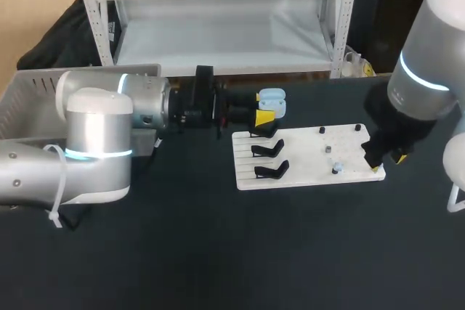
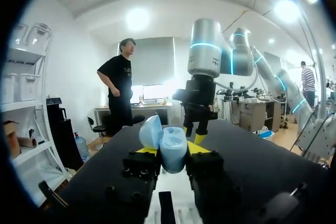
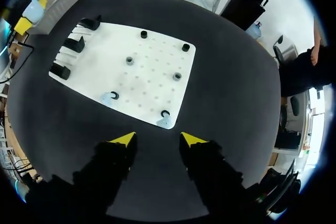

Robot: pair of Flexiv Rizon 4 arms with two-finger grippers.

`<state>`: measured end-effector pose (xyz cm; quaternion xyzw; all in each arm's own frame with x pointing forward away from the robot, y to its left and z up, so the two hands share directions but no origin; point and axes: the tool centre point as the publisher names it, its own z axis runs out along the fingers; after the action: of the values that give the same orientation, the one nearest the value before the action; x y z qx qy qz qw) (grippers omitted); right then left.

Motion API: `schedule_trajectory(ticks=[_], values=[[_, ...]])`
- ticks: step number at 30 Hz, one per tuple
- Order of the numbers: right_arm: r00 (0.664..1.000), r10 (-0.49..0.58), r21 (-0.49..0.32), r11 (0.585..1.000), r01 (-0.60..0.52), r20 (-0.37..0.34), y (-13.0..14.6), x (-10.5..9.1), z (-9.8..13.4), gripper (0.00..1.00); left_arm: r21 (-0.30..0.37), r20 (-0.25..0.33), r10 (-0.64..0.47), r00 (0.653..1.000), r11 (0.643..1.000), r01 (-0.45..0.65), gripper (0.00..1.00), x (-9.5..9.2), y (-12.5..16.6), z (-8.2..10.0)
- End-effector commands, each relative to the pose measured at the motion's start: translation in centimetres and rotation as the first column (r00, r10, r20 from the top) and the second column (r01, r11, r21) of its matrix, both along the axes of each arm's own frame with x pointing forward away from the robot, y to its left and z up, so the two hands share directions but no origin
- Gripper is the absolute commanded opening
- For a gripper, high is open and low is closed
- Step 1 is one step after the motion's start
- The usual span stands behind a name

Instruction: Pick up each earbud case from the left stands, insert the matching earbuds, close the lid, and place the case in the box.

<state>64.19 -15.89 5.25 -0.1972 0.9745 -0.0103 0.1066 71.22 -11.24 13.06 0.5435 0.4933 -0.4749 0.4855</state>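
Earbud case (image 1: 272, 99) (image 2: 173, 141), pale blue with its lid hinged open, sits clamped between the yellow tips of the left gripper (image 1: 266, 116) (image 2: 172, 153), which grips it from 2 sides. The case is held off the table, just behind the back-left corner of the white board (image 1: 309, 161) (image 3: 157, 64). The left arm (image 1: 109, 132) comes in from the left, stretched almost level over the dark table (image 1: 218, 252).

3 black stands (image 1: 267, 151) (image 3: 73, 43) stand in a column at the board's left end. On the board's right part there are small dark pegs (image 3: 143, 34), and 2 pale blue earbuds (image 3: 107, 97) rest there – one near the middle of the front edge, the other at the front-right corner.

The right gripper (image 1: 379, 163) (image 3: 158, 140) hangs over the table beside that corner, its fingers spread apart with nothing between them; the corner earbud lies just ahead of the tips.

A grey box (image 1: 33, 92) stands at the table's back-left, partly behind the left arm.
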Motion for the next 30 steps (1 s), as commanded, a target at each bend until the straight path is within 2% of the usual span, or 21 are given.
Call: schedule_trajectory(ticks=[1,10,30], values=[[1.0,-0.003,0.0,1.0,0.003,0.0,0.0,0.4,-0.8,0.51,-0.001,0.002,0.006,1.0,1.0,-0.006,0.0,-0.2,0.0,0.0],[1.0,-0.004,0.002,1.0,0.004,0.001,-0.1,0.9,-1.6,0.53,-0.001,0.002,0.006,1.0,1.0,-0.006,0.0,-0.2,0.0,0.0],[0.999,-0.024,0.007,1.0,0.023,0.034,-0.5,1.7,-2.6,0.43,-0.001,0.002,0.006,1.0,1.0,-0.006,0.0,-0.2,0.0,0.0]])
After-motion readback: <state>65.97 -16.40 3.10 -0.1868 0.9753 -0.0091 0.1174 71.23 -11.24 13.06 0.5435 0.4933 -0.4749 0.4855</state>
